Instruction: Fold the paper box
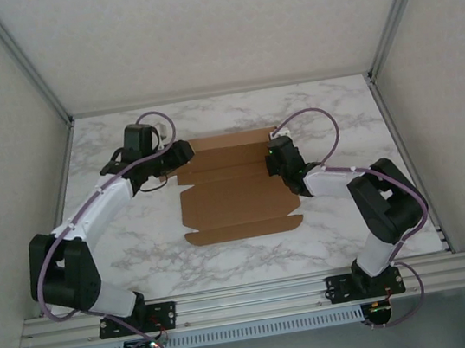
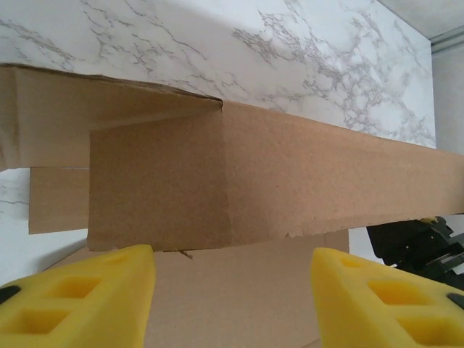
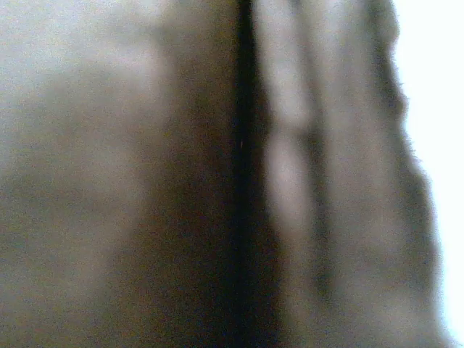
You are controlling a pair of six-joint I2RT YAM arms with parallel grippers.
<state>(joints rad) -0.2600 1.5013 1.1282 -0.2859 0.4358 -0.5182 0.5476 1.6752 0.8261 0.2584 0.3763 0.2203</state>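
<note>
The paper box (image 1: 236,195) is a brown cardboard sheet with creases and flaps, lying on the marble table (image 1: 146,239). My left gripper (image 1: 184,153) is at the sheet's far left corner. In the left wrist view it (image 2: 232,252) is open, its yellow fingers (image 2: 80,290) spread over a flat panel, facing a raised flap (image 2: 254,167). My right gripper (image 1: 279,160) presses against the sheet's right edge near the back. The right wrist view is a blurred close brown surface (image 3: 109,181), so its jaws are hidden; what it holds, if anything, is unclear.
White walls and metal frame posts (image 1: 33,72) enclose the table on three sides. An aluminium rail (image 1: 251,298) carries both arm bases at the near edge. Bare marble lies in front of the sheet and to either side.
</note>
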